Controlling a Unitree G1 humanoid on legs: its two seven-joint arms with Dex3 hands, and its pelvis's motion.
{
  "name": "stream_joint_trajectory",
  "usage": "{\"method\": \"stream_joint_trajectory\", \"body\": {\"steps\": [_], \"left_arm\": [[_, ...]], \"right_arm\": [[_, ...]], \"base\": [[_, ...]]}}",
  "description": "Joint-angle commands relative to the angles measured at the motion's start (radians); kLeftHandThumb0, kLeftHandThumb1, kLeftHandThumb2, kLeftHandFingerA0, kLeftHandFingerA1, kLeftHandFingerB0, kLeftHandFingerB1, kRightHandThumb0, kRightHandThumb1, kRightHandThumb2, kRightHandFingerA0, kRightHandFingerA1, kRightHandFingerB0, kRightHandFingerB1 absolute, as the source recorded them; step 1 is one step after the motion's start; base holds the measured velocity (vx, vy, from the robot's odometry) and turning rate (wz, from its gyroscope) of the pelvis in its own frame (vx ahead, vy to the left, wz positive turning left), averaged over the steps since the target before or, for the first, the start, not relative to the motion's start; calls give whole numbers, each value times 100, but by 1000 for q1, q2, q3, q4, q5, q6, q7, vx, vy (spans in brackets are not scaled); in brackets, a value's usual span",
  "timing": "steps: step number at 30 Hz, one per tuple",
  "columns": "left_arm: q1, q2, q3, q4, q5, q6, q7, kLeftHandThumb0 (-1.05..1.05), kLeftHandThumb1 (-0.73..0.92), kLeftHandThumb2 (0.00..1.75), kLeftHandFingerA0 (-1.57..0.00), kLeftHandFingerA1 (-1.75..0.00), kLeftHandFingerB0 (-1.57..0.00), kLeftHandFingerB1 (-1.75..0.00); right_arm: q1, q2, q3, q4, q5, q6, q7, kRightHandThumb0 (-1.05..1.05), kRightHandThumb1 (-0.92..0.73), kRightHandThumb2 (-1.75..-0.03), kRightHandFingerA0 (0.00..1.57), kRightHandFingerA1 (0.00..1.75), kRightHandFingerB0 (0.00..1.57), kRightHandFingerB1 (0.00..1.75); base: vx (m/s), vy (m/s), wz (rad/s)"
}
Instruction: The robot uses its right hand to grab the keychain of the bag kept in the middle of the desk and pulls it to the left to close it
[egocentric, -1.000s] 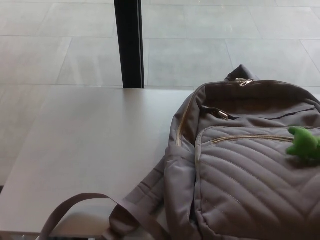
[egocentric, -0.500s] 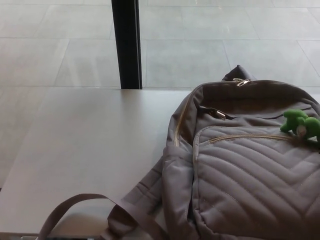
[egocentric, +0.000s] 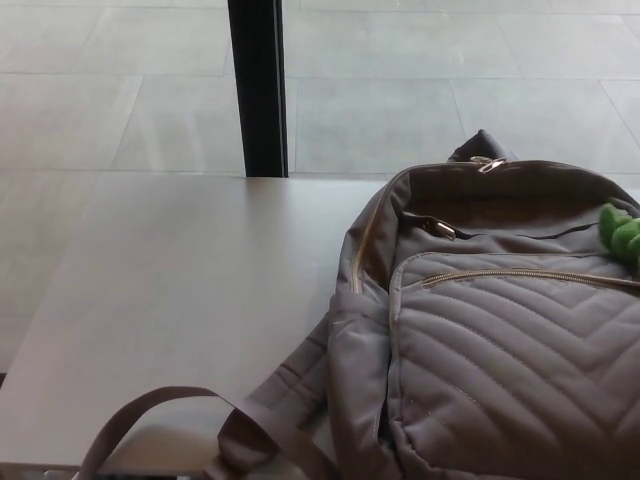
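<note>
on the desk, a grey bag — green keychain at its right edge; neither hand is in view.

A single head view looks down and forward across the pale grey flat surface. It sits close to the grey quilted fabric backpack, which is cropped at right and bottom. A black upright post and pale tiled floor lie beyond.
</note>
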Motion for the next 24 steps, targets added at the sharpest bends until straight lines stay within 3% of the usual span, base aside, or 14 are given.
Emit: {"method": "stream_joint_trajectory", "body": {"steps": [1, 2, 3, 4, 8, 12, 13, 14, 17, 18, 21, 22, 24], "left_arm": [[18, 21, -5, 13, 14, -30, 7, -48, 87, 66, -74, -51, -64, -49], [21, 21, -5, 15, 15, -34, 8, -48, 87, 66, -74, -51, -64, -49], [20, 17, 13, 21, -10, -25, -12, -49, 85, 65, -75, -54, -64, -50], [21, 16, 16, 25, -14, -30, -21, -50, 85, 66, -76, -53, -65, -50], [27, 21, 26, 32, -17, -29, -20, -49, 86, 66, -75, -53, -64, -50], [31, 23, 10, 25, 8, -46, -2, -49, 86, 66, -76, -54, -66, -50], [28, 23, 18, 26, -5, -31, -14, -50, 86, 66, -75, -53, -65, -50], [21, 23, 22, 36, -10, -22, -15, -48, 85, 66, -77, -54, -68, -50], [20, 22, 22, 34, -12, -20, -28, -48, 86, 66, -75, -53, -65, -50], [23, 22, 17, 33, -5, -30, -24, -48, 87, 66, -73, -52, -67, -50], [27, 20, 14, 23, -1, -29, -13, -48, 86, 66, -76, -53, -67, -50], [28, 21, 12, 25, 2, -36, -13, -48, 87, 66, -76, -52, -66, -50], [21, 26, 25, 29, -13, -25, -31, -48, 86, 66, -76, -54, -66, -50]], "right_arm": [[-54, 18, -28, 34, 7, 9, -31, -37, -63, -58, 25, 50, 37, 38], [-59, 21, -25, 37, 6, 7, -30, -37, -63, -58, 25, 50, 37, 38], [-78, 25, -25, 56, 4, -20, -38, -40, -53, -74, 29, 56, 33, 47], [-90, 23, -28, 61, -2, -31, -48, -35, -62, -58, 31, 52, 40, 39], [-131, 34, -29, 118, -22, -114, -90, -29, -60, -57, 38, 55, 45, 43], [-129, 2, -34, 128, -69, -64, -107, -30, -59, -58, 36, 53, 46, 42], [-132, -2, -31, 153, -74, -76, -107, -36, -50, -72, 31, 56, 41, 49], [-134, 1, -26, 182, -80, -75, -114, -26, -60, -57, 31, 48, 45, 41], [-137, 6, -15, 230, -93, -94, -128, -27, -60, -57, 30, 51, 45, 41], [-156, 14, 15, 244, -113, -66, -121, -37, -53, -73, 28, 54, 34, 46], [-190, 30, 54, 288, -129, -96, -127, -39, -52, -75, 31, 59, 35, 49], [-208, 31, 79, 299, -147, -88, -125, -36, -62, -58, 30, 51, 39, 39], [-244, 47, 118, 339, -168, -87, -138, -38, -63, -58, 31, 49, 40, 39]], "base": [[0, 0, 0], [0, 0, 0], [0, 0, 0], [0, 0, 0], [0, 0, 0], [0, 0, 0], [0, 0, 0], [0, 0, 0], [0, 0, 0], [0, 0, 0], [0, 0, 0], [0, 0, 0], [0, 0, 0]]}}
